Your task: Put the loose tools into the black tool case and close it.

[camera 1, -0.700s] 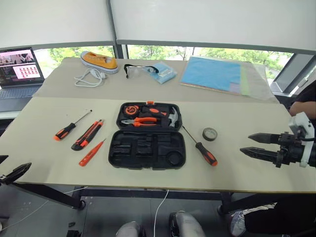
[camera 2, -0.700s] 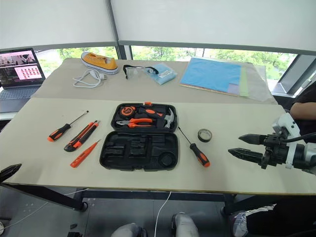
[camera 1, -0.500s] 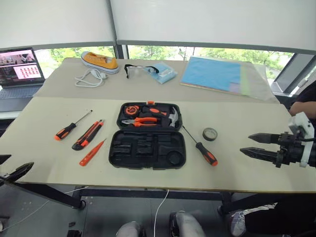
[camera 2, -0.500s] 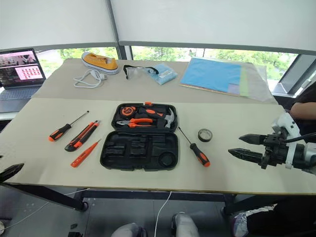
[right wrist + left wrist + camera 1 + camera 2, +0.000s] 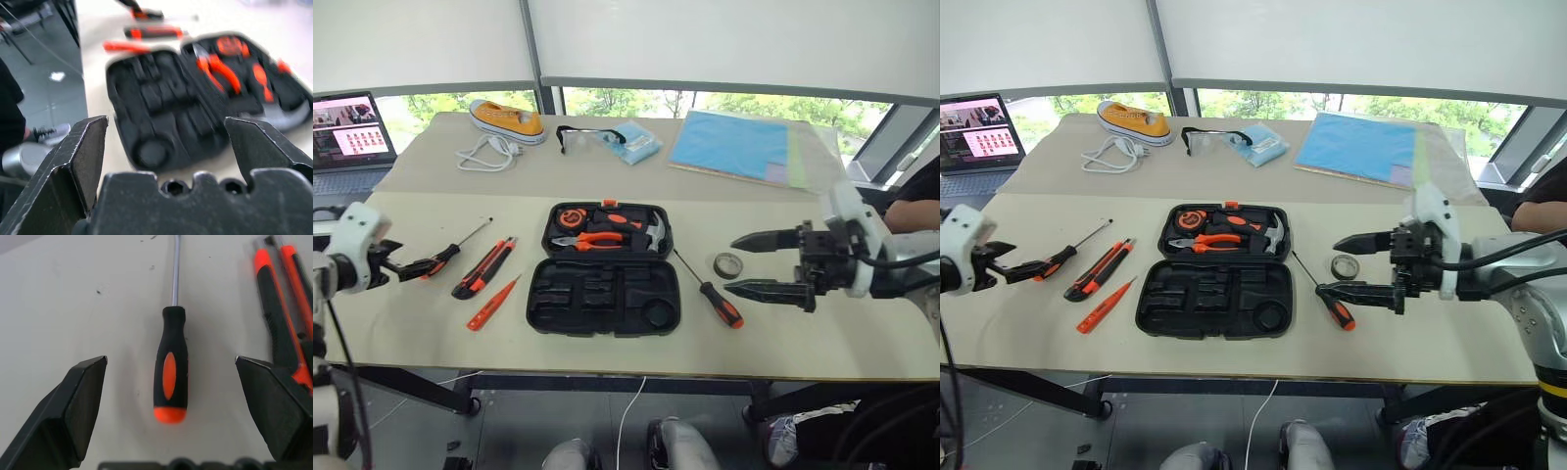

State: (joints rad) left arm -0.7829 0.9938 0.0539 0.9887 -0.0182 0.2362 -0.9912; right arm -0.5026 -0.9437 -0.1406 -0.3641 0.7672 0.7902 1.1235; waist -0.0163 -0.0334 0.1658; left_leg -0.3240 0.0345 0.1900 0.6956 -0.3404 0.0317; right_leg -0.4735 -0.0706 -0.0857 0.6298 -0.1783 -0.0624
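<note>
**Both arms swing in over the tools as the case lies open**

Both arms have come in over the tabletop [image 5: 783,338] since a moment ago. My left gripper [image 5: 403,266], earlier low at the near left edge, now hovers at the handle end of the left screwdriver [image 5: 443,258]. My right gripper [image 5: 756,264], earlier out past the right side, has moved inward toward the middle.

I see the left fingers [image 5: 80,401] spread wide in the left wrist view, with the screwdriver's black-orange handle lying between them, touching neither, its shaft pointing away. The utility knife [image 5: 486,267] lies just beside that screwdriver, on its case side, and one finger overlaps it in the wrist view. The slim orange tester screwdriver [image 5: 492,303] rests nearer the table's front edge, between the knife and the case.

My right fingers [image 5: 771,238] are also wide apart and hold nothing. The small tape roll [image 5: 727,264] sits just off their tips, and the second screwdriver [image 5: 711,292] lies at a slant between the case and those tips.

The black tool case [image 5: 603,297] lies open flat at centre. Its far half holds pliers [image 5: 592,240], a hammer [image 5: 652,233] and a tape measure [image 5: 572,217]; its near half's recesses stand empty.
</note>
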